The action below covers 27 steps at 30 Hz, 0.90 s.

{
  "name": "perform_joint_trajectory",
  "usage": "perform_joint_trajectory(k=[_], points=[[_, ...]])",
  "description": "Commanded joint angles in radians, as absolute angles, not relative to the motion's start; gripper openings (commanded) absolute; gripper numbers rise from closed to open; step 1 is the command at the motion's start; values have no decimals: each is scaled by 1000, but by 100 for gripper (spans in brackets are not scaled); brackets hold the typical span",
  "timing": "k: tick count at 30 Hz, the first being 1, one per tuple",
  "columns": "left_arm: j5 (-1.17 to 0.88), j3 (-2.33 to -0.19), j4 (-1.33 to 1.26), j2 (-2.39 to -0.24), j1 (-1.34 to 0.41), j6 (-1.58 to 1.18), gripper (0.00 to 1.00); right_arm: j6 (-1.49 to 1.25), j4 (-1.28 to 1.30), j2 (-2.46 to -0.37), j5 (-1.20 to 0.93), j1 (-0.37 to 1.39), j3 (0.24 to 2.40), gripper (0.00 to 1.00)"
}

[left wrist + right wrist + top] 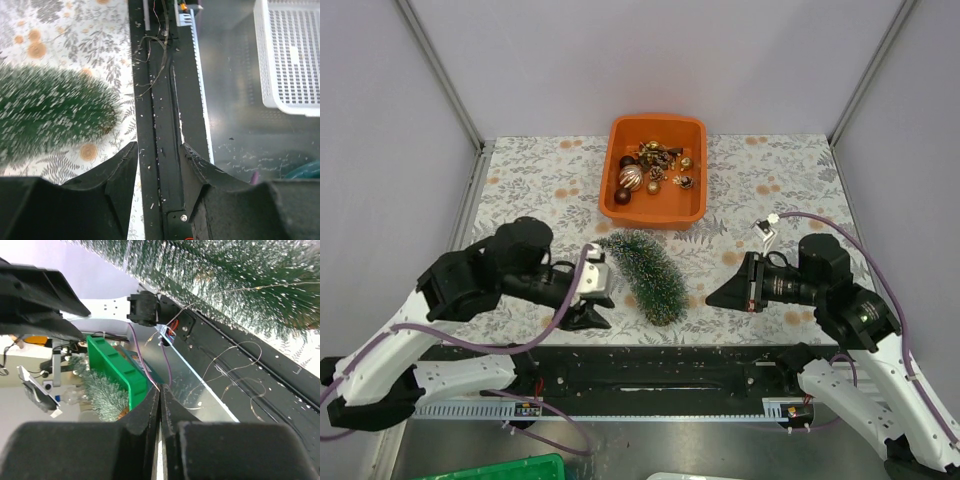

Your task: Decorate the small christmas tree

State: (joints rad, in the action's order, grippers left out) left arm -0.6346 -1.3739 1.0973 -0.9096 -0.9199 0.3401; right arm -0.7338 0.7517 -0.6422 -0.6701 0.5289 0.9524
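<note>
The small christmas tree (642, 272) lies on its side on the floral tablecloth, its brown base toward the near edge. It fills the left of the left wrist view (50, 115) and the top of the right wrist view (225, 275). My left gripper (603, 322) sits just left of the tree's base, open with nothing between its fingers (159, 150). To the right of the base, my right gripper (710, 299) points at the tree, its jaws pressed shut (160, 390). A thin light wire (235, 346) trails from the tree over the black rail toward those fingertips; I cannot tell if it is pinched.
An orange tray (695, 195) with several brown and gold baubles stands behind the tree. The black rail (162, 100) runs along the table's near edge. Below the table are a white basket (290, 55) and a green bin (115, 365).
</note>
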Motion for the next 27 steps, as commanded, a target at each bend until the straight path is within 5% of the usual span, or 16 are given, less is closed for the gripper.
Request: perform_joint_trajectory(k=[1, 7, 27], points=[[-482, -1411, 1011, -978, -1084, 379, 44, -865, 571, -614, -741, 526, 927, 7], [-351, -1419, 947, -1075, -1290, 400, 47, -943, 453, -607, -770, 526, 887, 6], [-344, -1193, 609, -1152, -1341, 322, 64, -1150, 103, -542, -836, 526, 715, 5]])
